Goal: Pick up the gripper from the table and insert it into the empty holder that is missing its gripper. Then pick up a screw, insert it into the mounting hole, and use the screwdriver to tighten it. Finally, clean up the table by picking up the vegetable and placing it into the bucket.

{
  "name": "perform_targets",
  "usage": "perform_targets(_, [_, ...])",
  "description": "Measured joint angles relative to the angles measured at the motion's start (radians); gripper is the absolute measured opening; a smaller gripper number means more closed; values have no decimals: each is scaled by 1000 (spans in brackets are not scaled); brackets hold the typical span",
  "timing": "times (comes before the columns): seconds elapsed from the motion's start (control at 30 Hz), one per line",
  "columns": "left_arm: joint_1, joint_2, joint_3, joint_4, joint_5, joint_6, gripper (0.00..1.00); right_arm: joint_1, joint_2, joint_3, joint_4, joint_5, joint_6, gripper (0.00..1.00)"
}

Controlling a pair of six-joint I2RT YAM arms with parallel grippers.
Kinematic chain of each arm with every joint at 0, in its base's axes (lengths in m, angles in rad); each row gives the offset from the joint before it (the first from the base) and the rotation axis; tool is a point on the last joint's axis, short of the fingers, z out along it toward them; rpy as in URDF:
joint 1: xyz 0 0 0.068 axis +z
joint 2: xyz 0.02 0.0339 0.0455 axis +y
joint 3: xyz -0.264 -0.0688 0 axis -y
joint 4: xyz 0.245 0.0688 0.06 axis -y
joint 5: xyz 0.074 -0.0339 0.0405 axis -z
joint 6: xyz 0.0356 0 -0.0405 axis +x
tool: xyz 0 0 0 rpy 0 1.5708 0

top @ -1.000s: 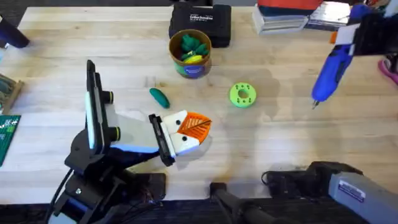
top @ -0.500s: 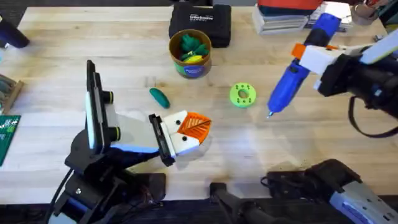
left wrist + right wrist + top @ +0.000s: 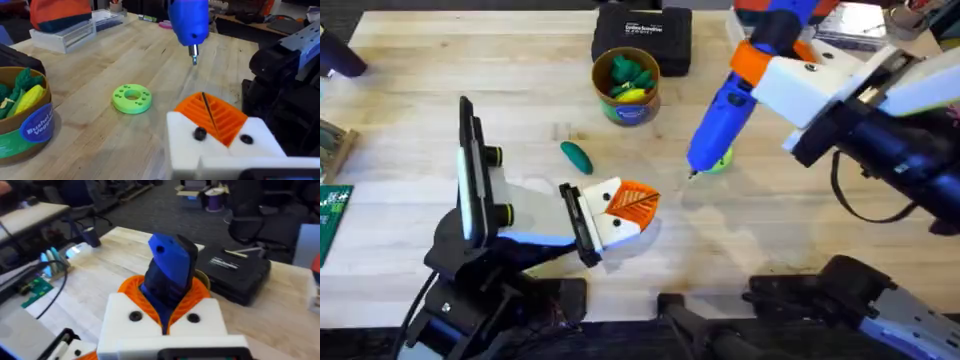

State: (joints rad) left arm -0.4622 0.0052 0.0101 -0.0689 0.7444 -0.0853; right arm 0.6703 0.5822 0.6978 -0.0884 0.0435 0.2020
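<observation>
My right gripper [image 3: 752, 62] is shut on the blue screwdriver [image 3: 720, 115], which slants down with its metal tip a little right of my left gripper [image 3: 638, 205]. In the right wrist view the screwdriver [image 3: 167, 272] sits clamped between the orange fingers [image 3: 131, 286]. My left gripper [image 3: 204, 97] rests low over the table, its orange wedges shut together on nothing; the screwdriver [image 3: 189, 20] hangs beyond it. The teal vegetable [image 3: 576, 157] lies on the table behind the left gripper. The bucket [image 3: 626, 108] stands farther back. The loose gripper, the empty holder and a screw are out of view.
A green ring disc [image 3: 131, 97] lies under the screwdriver's tip area. The bucket [image 3: 35, 127] holds a green leafy toy and a yellow toy. A black case [image 3: 642, 35] sits at the back, clear boxes [image 3: 775, 30] at back right, a circuit board [image 3: 332, 215] at the left edge.
My right arm has swept left and nearer with the screwdriver, from the table's right side to just right of the left gripper, now covering part of the green disc. The left arm is still.
</observation>
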Motion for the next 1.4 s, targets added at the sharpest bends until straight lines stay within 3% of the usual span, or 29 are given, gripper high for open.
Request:
perform_targets(0.17, [0, 0, 0, 0, 0, 0, 12, 54, 39, -9, 130, -51, -30, 30])
perform_targets(0.67, [0, 0, 0, 0, 0, 0, 12, 127, 238, -11, 513, -364, -221, 30])
perform_targets(0.9, [0, 0, 0, 0, 0, 0, 12, 165, 281, -11, 574, -453, -287, 30])
perform_targets(1.4, [0, 0, 0, 0, 0, 0, 12, 237, 352, -11, 620, -485, -312, 30])
